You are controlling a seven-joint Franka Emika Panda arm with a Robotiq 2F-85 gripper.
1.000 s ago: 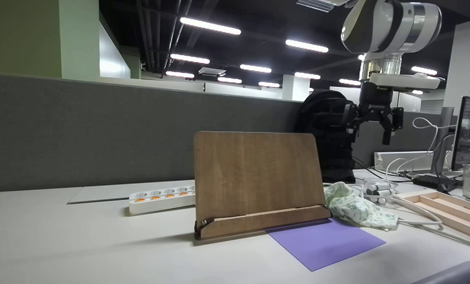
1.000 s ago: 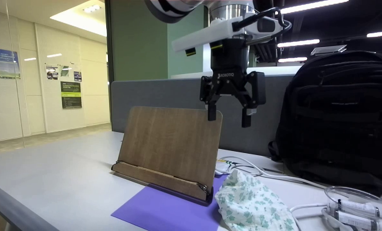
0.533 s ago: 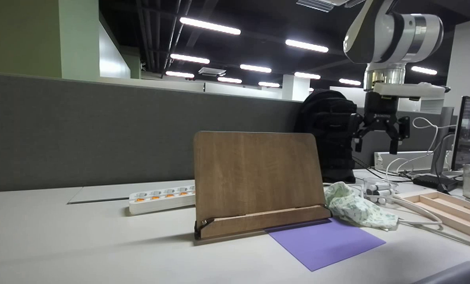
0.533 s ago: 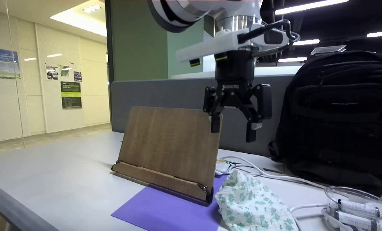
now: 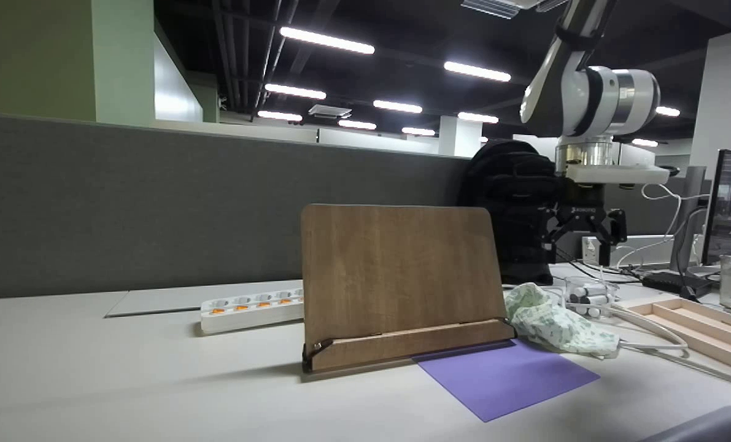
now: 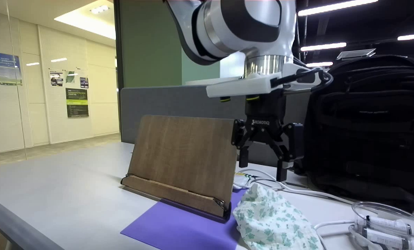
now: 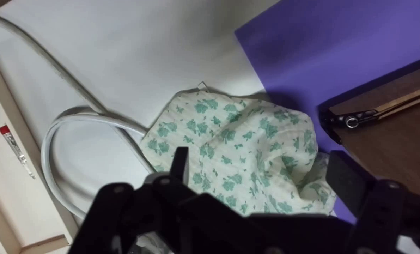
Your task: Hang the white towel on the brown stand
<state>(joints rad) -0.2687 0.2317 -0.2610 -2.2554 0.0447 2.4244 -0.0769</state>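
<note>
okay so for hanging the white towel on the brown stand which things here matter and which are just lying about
For the job:
- brown stand
- white towel, crumpled beside it
- jaws, open

Just lying about:
- purple sheet, partly under the brown stand
- black backpack
- power strip
- light wooden tray

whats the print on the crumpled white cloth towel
Scattered green plant motifs; the towel shows best in the wrist view.

Grey partition [image 5: 156,209] behind the white table [image 5: 156,399], strip lights [image 5: 328,40] overhead.
</note>
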